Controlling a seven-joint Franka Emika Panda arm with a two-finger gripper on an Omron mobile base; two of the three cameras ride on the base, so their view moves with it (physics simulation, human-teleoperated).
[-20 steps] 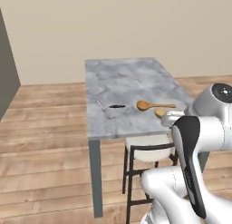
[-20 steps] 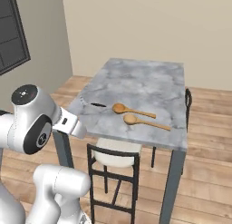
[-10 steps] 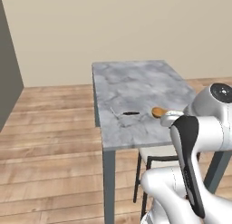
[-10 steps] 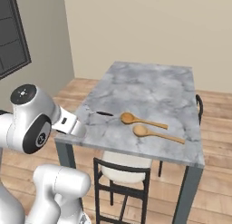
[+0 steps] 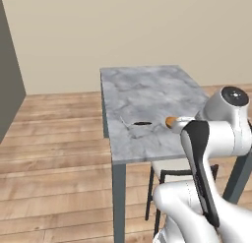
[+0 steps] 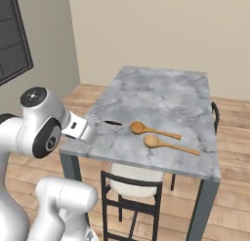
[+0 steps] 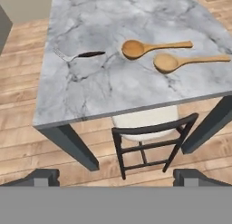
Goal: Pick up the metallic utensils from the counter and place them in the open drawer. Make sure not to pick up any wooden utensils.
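Marble counter [image 7: 136, 78] on wood floor: one metal utensil [image 7: 79, 56] is laid near its left edge; two wooden spoons [image 7: 156, 48] are set beside it, apart. Pincer [image 7: 116, 177] is held wide open, empty, above a chair [image 7: 149, 137].

Plain beige wall [image 5: 123, 30] behind, bare and evenly lit. Light wooden plank floor [image 5: 54, 158] all around, boards running crosswise. Dark grey panel [image 5: 10, 89] standing left of the chair's side of the room, edge-on in the left base view. Dark framed window or cabinet face [image 6: 14, 40] set in the greyer side wall. Black-framed chair [image 7: 149, 137] with a cream round seat tucked under the near edge of the tabletop [image 7: 90, 96]. Second dark chair back [image 6: 215, 117] peeking past the right side.
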